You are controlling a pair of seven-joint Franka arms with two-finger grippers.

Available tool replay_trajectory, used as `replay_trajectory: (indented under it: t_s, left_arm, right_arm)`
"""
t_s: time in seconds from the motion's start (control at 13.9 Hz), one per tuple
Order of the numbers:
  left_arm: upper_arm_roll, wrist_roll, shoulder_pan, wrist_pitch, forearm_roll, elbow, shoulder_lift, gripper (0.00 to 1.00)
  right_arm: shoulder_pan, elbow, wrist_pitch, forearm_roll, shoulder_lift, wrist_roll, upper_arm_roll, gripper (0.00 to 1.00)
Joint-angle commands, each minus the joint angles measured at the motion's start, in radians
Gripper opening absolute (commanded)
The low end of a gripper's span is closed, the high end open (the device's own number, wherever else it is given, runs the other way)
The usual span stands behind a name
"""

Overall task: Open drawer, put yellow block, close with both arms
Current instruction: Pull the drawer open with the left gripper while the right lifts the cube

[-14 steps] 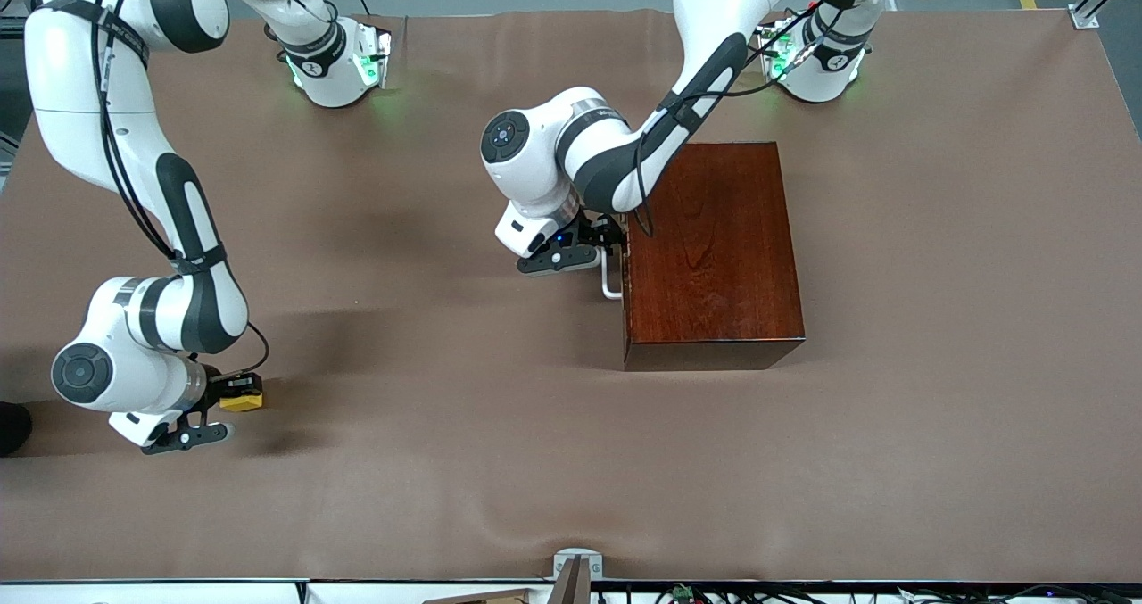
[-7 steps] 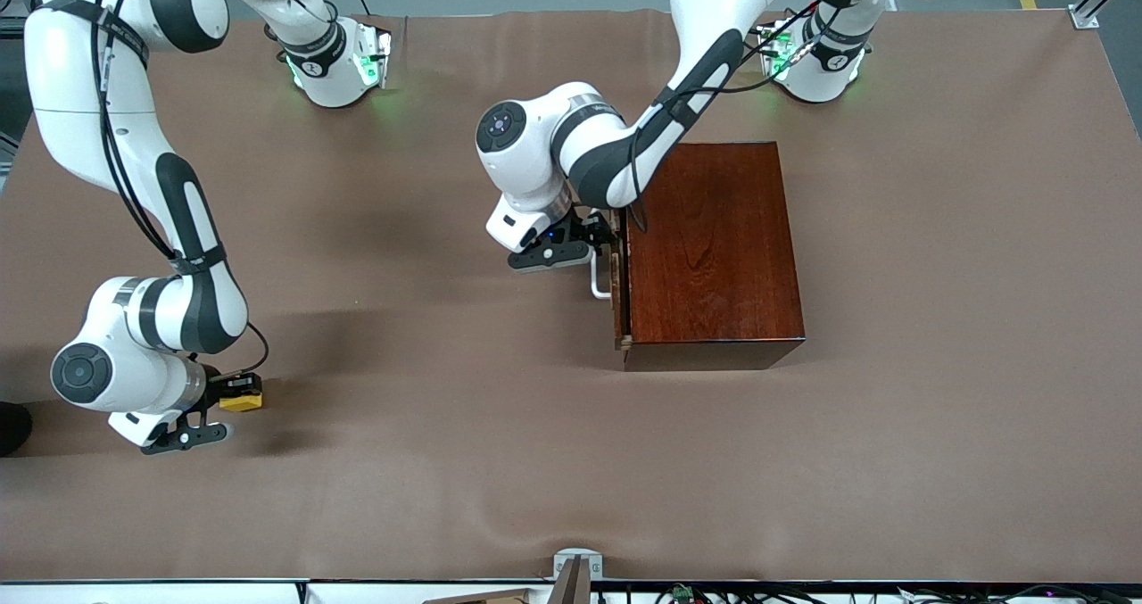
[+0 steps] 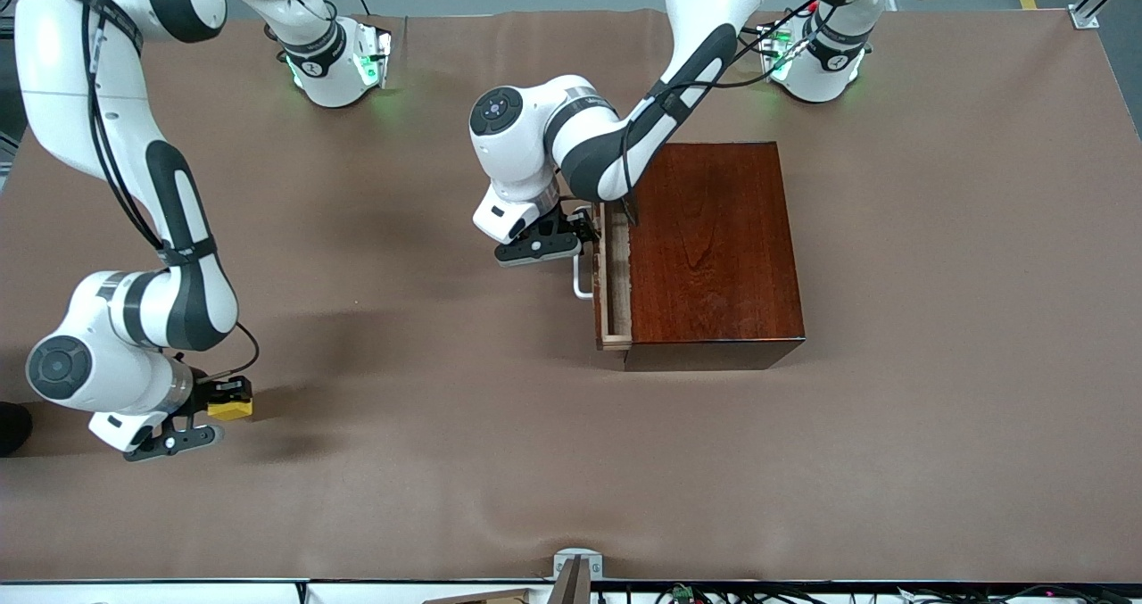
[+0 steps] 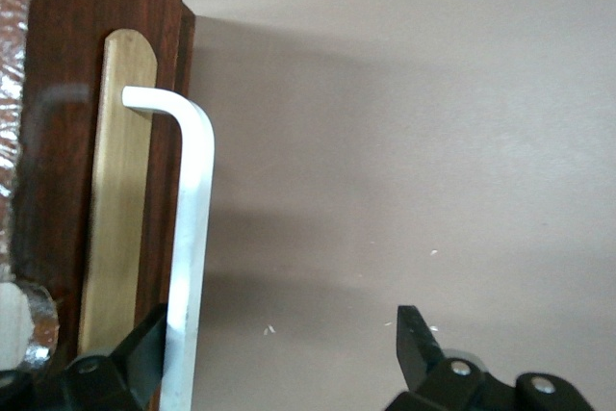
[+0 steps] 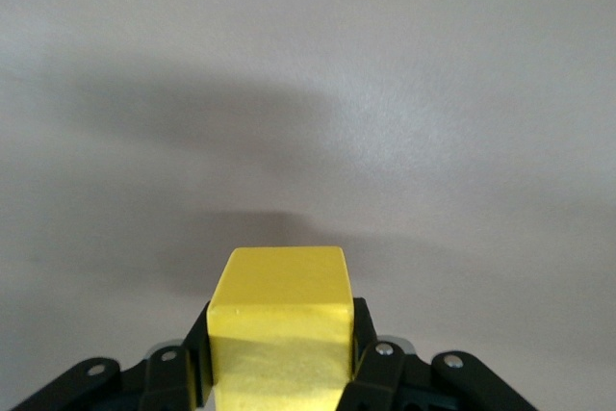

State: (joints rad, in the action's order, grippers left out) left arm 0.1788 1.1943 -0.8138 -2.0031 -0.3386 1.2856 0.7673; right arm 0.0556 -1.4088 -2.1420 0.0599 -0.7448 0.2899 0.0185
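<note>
The drawer [image 3: 614, 276] stands a little way out of the dark mahogany box [image 3: 714, 247], with a strip of its pale tray showing. Its front faces the right arm's end of the table. My left gripper [image 3: 580, 229] is open at the white bar handle [image 3: 582, 281]. In the left wrist view the handle [image 4: 190, 238] has one finger [image 4: 144, 353] tucked between it and the drawer front [image 4: 58, 190]; the left gripper [image 4: 284, 326] has its jaws wide apart. My right gripper [image 3: 219, 405] is shut on the yellow block [image 3: 230, 409] [image 5: 279, 320], well above the table near the right arm's end.
The brown cloth table [image 3: 464, 461] stretches between the block and the box. The arm bases [image 3: 343, 64] [image 3: 812, 64] stand at the edge farthest from the front camera. A small metal bracket [image 3: 575, 561] sits at the nearest edge.
The drawer has slid out of the box toward the right arm's end, with the left gripper moving along at the handle. The right gripper has shifted slightly with the yellow block in it.
</note>
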Motion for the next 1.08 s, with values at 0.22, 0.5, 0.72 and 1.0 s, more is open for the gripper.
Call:
replay_trajectory:
  t_s: [0.22,0.5,0.72,1.0]
  left_arm:
    - [-0.004,0.031,-0.010,-0.077,0.000,-0.046,0.017,1.00]
    - [-0.004,0.030,-0.008,-0.117,0.013,-0.045,0.017,1.00]
    - [-0.004,0.030,-0.007,-0.160,0.033,-0.045,0.017,1.00]
    - [-0.004,0.031,-0.007,-0.218,0.044,-0.045,0.020,1.00]
  right_arm:
    - [-0.007,-0.018,0.028,0.017,0.096,0.168,-0.012,0.00]
    - [-0.020,-0.019,0.028,0.015,0.143,0.342,-0.015,0.00]
    - [-0.029,-0.019,0.028,0.015,0.168,0.468,-0.015,0.00]
    - [-0.040,-0.021,0.028,0.015,0.189,0.616,-0.015,0.00]
